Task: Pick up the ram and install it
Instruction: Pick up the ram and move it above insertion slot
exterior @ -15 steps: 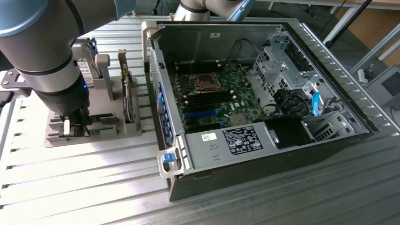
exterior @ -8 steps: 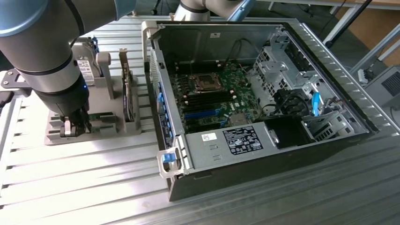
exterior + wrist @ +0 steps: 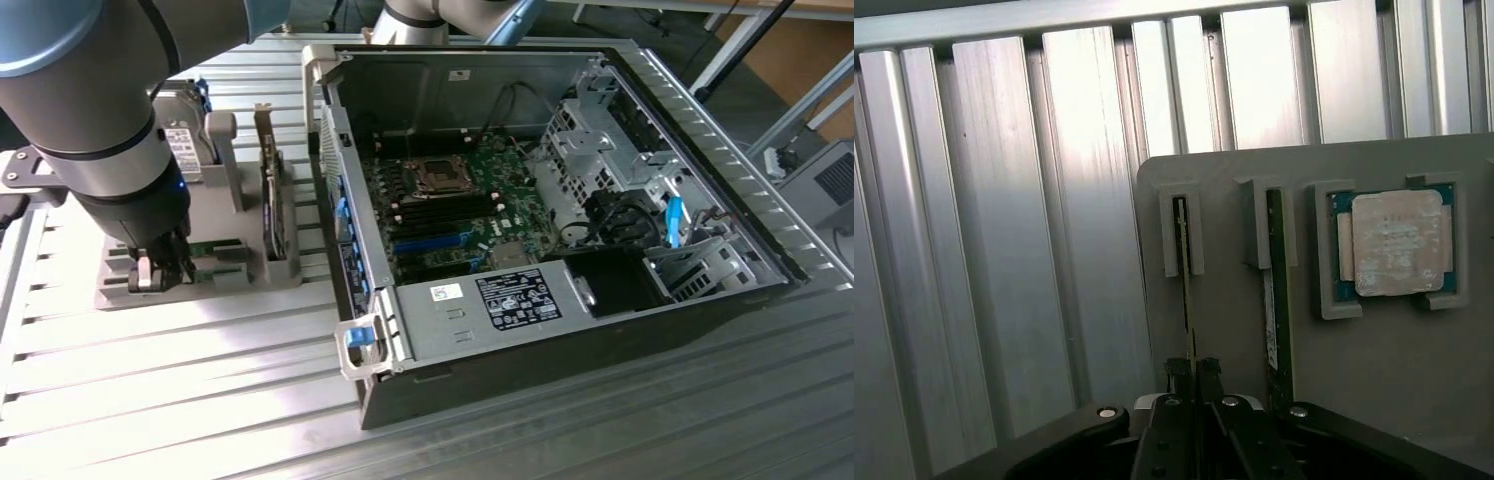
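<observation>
Gripper [image 3: 1194, 374] pinching the ram [image 3: 1184, 270] in its holder slot
Fingertips pressed together on the middle of the ram, which stands on edge with its far end seated in a slot of the grey holder [image 3: 1414, 380]; twin stick [image 3: 1278, 290] stands on edge in the next slot just beside it, untouched; processor chip [image 3: 1399, 243] lies flat in a pocket beyond the twin; holder rests on the ribbed metal tabletop [image 3: 1004, 250] near the edge at the exterior view's left; open computer case [image 3: 534, 375] sits mid-tabletop beside the holder, motherboard [image 3: 454, 205] exposed, well apart from the ram
</observation>
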{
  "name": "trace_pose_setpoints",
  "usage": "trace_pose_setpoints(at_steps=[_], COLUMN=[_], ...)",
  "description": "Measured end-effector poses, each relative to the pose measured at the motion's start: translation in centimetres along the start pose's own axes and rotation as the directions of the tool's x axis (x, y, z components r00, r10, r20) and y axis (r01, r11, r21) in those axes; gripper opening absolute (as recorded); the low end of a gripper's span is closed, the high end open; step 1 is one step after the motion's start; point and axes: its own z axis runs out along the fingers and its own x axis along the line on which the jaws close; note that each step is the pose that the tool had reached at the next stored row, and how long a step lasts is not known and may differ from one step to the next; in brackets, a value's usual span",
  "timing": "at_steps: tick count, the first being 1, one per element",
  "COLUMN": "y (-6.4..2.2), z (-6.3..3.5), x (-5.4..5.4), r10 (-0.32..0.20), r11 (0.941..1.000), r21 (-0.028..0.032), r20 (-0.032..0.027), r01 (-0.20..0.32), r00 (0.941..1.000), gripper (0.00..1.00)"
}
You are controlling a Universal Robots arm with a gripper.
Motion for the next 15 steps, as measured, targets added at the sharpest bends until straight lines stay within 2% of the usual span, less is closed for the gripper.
trace_pose_setpoints(at_steps=[15], y=[-0.01], z=[-1.06], x=[-0.03], r10=[0.0], r11=[1.0], r21=[-0.0002], r20=[-0.0002], r01=[0.0], r00=[1.0], gripper=[0.13])
